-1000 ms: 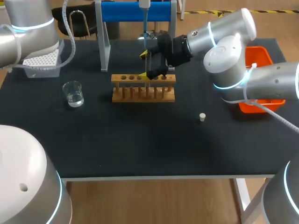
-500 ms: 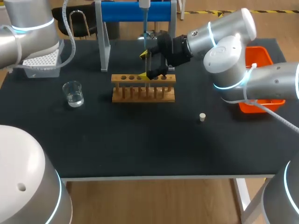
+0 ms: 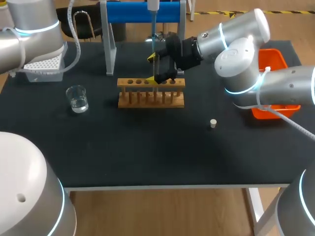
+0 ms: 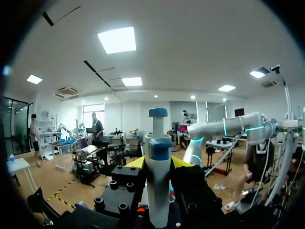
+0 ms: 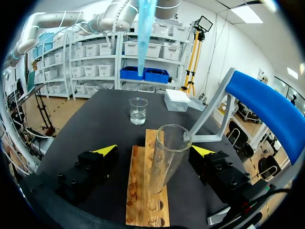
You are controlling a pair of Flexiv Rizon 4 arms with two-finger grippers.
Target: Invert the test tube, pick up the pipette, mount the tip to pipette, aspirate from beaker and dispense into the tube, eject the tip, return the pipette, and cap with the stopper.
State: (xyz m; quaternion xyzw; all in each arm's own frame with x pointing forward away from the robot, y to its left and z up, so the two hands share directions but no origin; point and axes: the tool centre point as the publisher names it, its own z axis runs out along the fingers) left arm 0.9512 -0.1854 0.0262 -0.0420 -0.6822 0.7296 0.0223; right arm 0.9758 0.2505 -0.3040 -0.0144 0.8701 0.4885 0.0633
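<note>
An empty glass test tube (image 5: 164, 160) stands mouth up in the wooden rack (image 3: 151, 93), slightly tilted. My right gripper (image 3: 156, 69) is open, one yellow-tipped finger on each side of the tube (image 3: 157, 69) and neither touching it. My left gripper (image 4: 157, 164) is shut on the pipette (image 4: 157, 181), whose blue plunger end points away from it. In the head view the pipette's blue tip (image 3: 153, 29) hangs above the rack, and the left gripper itself is out of view there. Seen from the right wrist, the tip (image 5: 143, 28) points down beyond the tube. A glass beaker (image 3: 77, 98) holds clear liquid. A white stopper (image 3: 213, 123) lies on the mat.
A blue and grey pipette stand (image 3: 142, 12) rises behind the rack. The white tip box (image 3: 44, 64) sits at the far left, an orange bin (image 3: 275, 64) at the right edge. The rack's other holes (image 5: 136, 183) are empty.
</note>
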